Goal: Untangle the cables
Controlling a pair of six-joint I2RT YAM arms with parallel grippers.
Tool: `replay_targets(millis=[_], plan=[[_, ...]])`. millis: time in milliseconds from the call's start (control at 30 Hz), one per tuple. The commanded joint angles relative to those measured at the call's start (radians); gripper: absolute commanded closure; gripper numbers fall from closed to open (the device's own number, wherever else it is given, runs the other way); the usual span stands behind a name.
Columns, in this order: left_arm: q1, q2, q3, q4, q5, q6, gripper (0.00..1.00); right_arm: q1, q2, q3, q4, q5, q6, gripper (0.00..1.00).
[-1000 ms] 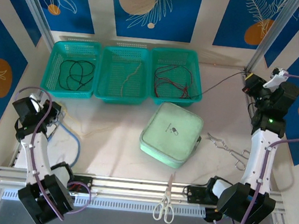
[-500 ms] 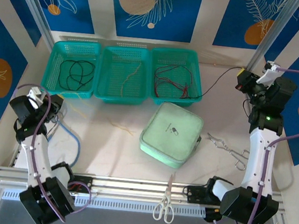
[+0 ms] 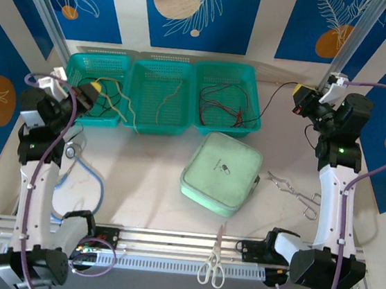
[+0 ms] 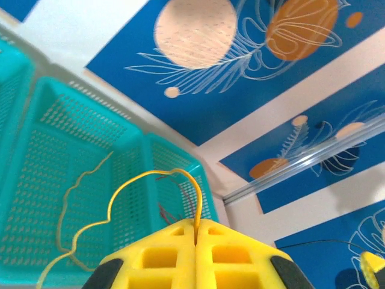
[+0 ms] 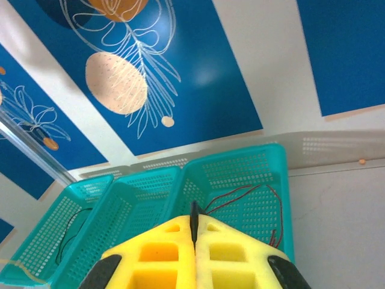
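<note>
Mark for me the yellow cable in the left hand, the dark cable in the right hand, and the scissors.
yellow cable [image 4: 144,175], left wrist view, top of its loop.
dark cable [image 5: 194,212], right wrist view, its pinched end.
scissors [image 3: 214,257], top view, near the pivot.

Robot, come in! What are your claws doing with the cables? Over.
Left claw shut on yellow cable. Right claw shut on dark cable. Green pouch mid-table, apart from both.

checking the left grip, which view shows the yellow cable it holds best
Left wrist: the yellow cable loops out of the shut left gripper, large and sharp. Top external shows it as a thin strand trailing from that gripper over the teal baskets.
</note>
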Motion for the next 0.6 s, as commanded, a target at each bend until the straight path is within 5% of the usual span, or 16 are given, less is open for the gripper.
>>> replay_targets(millis=[0, 567], plan=[[-0.085, 0.069, 0.114, -0.034, -0.105, 0.064, 1.00, 0.021, -0.016, 0.023, -0.007, -0.002, -0.022, 1.00], [-0.191, 0.467, 0.696, -0.015, -0.145, 0.143, 1.00, 0.216, 0.014, 0.082, -0.070, 0.060, -0.048, 1.00]])
